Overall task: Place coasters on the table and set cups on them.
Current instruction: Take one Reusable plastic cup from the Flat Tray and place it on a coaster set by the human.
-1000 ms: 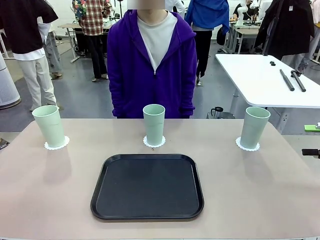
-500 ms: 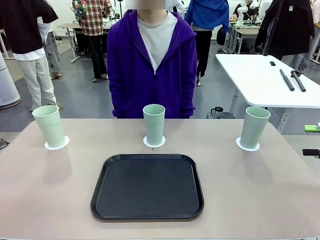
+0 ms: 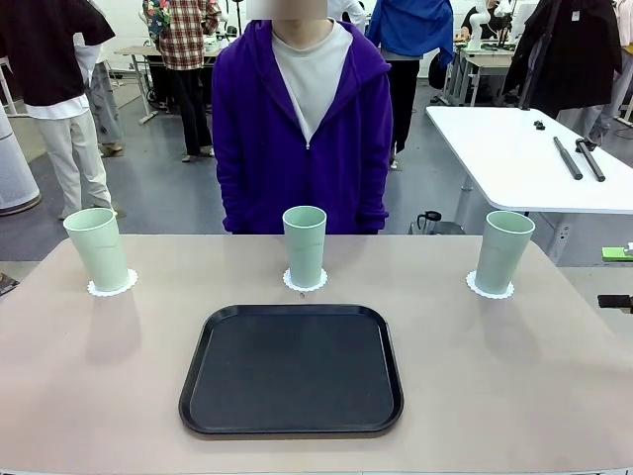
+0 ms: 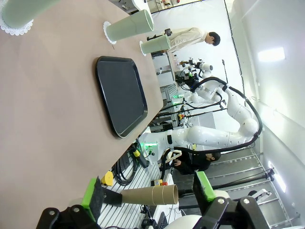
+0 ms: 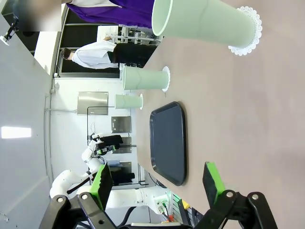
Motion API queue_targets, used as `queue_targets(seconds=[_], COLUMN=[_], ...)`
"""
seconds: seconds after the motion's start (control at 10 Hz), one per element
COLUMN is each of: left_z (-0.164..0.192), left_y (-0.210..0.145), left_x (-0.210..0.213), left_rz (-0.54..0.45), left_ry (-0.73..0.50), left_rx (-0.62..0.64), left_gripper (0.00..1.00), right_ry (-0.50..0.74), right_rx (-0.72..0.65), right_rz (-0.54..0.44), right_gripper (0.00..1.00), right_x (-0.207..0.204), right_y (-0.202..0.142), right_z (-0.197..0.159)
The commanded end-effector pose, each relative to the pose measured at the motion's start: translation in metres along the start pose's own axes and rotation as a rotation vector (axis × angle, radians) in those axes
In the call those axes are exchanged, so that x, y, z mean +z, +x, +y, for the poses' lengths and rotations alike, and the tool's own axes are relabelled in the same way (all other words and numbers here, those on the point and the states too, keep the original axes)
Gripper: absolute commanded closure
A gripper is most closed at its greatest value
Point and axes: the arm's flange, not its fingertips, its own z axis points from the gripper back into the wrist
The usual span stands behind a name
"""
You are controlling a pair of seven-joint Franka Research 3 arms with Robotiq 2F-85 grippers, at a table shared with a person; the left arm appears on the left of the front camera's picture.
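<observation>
Three pale green cups stand upright on the tan table (image 3: 514, 376), each on a white lacy coaster. The left cup (image 3: 97, 247) rests on its coaster (image 3: 112, 288), the middle cup (image 3: 305, 245) on a coaster (image 3: 305, 285), and the right cup (image 3: 504, 251) on a coaster (image 3: 491, 291). My left gripper (image 4: 147, 193) is open and holds nothing, off the table's side, with the nearest cup (image 4: 24, 7) far ahead. My right gripper (image 5: 157, 183) is open too, apart from the nearest cup (image 5: 205, 24) and its coaster (image 5: 249, 31).
A black tray (image 3: 292, 368) lies bare in the table's middle, in front of the cups. A person in a purple hoodie (image 3: 302, 119) stands at the far edge with hands out of sight. A white table (image 3: 524, 158) with dark tools stands at the back right.
</observation>
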Motion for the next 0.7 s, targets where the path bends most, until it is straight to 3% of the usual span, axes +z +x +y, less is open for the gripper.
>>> queue_targets(seconds=[0.0, 0.6], left_z=[-0.0017, -0.0017], left_y=[-0.0002, -0.0002], left_x=[0.0011, 0.0011], left_rz=[-0.010, -0.010], left_ry=[-0.011, -0.011], left_rx=[-0.016, -0.016], left_gripper=[0.00, 0.00], right_ry=[-0.001, -0.001], right_rx=[-0.007, -0.007], right_rz=[-0.011, -0.011], right_gripper=[0.00, 0.00], right_x=[0.0007, 0.0007], right_y=[0.0016, 0.0016], right_z=[0.0008, 0.0008])
